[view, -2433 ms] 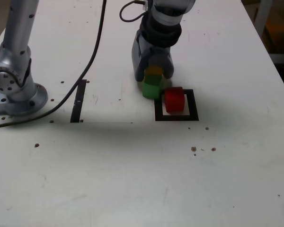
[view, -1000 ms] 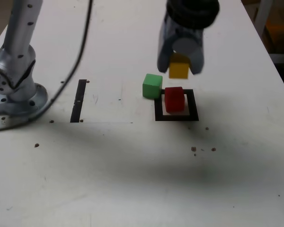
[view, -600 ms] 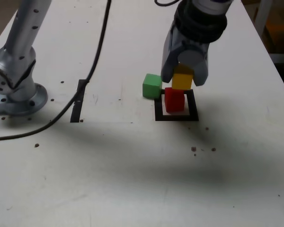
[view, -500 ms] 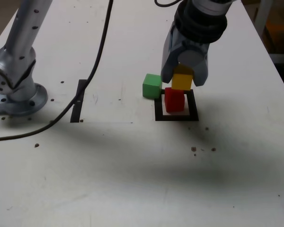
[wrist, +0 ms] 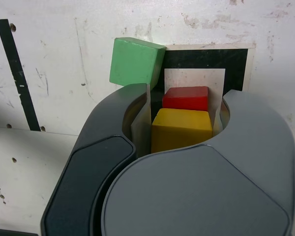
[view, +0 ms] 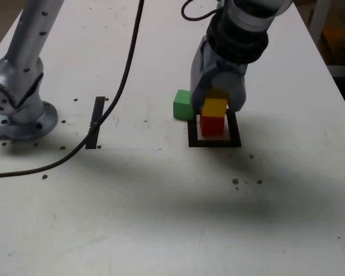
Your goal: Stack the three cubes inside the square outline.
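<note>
Exterior view: your gripper (view: 215,107) is down over the square outline (view: 214,141), its fingers either side of the yellow cube (view: 214,107). Yellow cube is held above the red cube (view: 213,125), roughly aligned w/ it. Red cube stands inside the outline on the white interior. Green cube (view: 181,105) is on the table (view: 161,201) just off the outline's corner, toward the exterior view's left, partly hidden behind the gripper body. Straight black tape strip (view: 96,122) lies well apart, further to the exterior view's left, w/ a black cable (view: 116,80) crossing it. Arm base (view: 17,109) stands at the table edge on that same side. Small dark specks scattered on the table surface.

Wrist view: gripper (wrist: 184,130) jaws sit narrowly apart, yellow cube (wrist: 181,130) between them. One pad looks to touch the cube's side; the other side shows a thin gap, so you cannot confirm a firm grip from here. Red cube (wrist: 186,98) shows beneath and beyond the yellow one, within the outline (wrist: 206,58). Green cube (wrist: 135,61) is tilted a little relative to the outline, overlapping its black border at one corner. Tape strip (wrist: 18,76) is visible apart from the cubes.
</note>
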Action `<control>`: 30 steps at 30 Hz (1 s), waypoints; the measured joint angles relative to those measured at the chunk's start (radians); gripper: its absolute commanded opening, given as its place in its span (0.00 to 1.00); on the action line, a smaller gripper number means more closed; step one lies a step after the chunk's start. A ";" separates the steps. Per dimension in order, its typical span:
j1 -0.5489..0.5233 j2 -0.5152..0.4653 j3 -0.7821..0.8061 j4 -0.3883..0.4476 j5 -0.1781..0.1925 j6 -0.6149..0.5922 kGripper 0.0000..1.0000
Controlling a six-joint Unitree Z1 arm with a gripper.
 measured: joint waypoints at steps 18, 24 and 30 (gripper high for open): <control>0.010 -0.004 0.040 -0.047 -0.012 -0.013 0.50; 0.010 -0.004 0.041 -0.058 -0.014 -0.013 0.87; 0.010 -0.009 0.043 -0.068 -0.007 -0.019 1.00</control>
